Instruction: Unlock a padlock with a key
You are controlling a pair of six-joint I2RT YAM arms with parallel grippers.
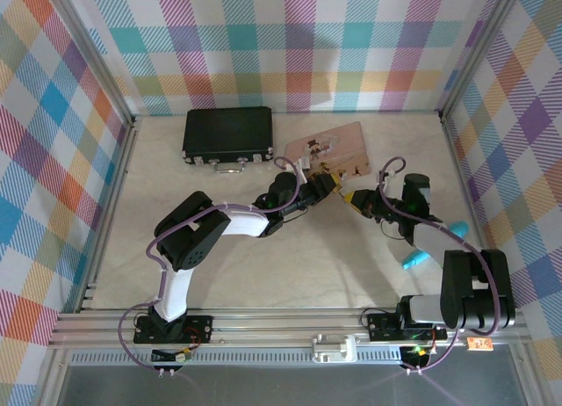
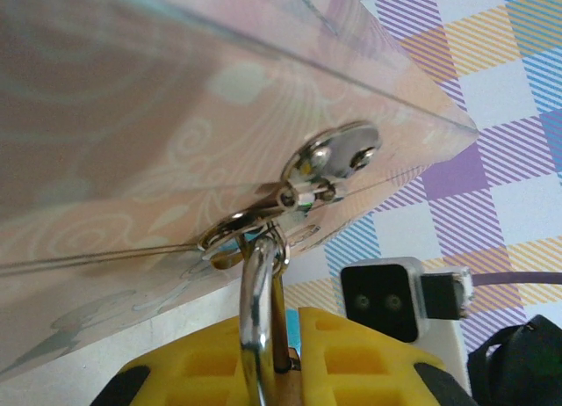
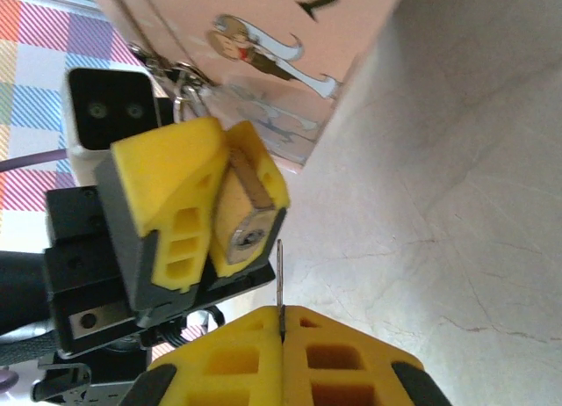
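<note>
The left gripper [image 3: 230, 151] has its yellow fingers [image 3: 167, 195] pressed in on the padlock [image 3: 239, 214]. The padlock is small and gold, and it sits tight between the two fingers, lifted off the table [image 3: 457, 204]. Its bottom end, with the little round keyhole [image 3: 250, 239], points at the right gripper [image 3: 281, 320].

From the left wrist, the padlock's shiny shackle [image 2: 255, 300] goes up from between the yellow fingers and through the metal clasp [image 2: 250, 226] on the side of the pink tin [image 2: 176, 116]. So the padlock hangs on the tin, at the tin's near edge.

The right gripper has its two yellow fingers squeezed together, and it pinches the key [image 3: 280, 274]. The key looks like a thin silver line sticking straight out from between the fingertips. Its tip is just beside the bottom of the padlock, a little to one side of the keyhole, not inside it.

From above, the two grippers meet nose to nose in front of the pink tin. A black case [image 1: 228, 132] lies on the table beside the tin, to its left.
</note>
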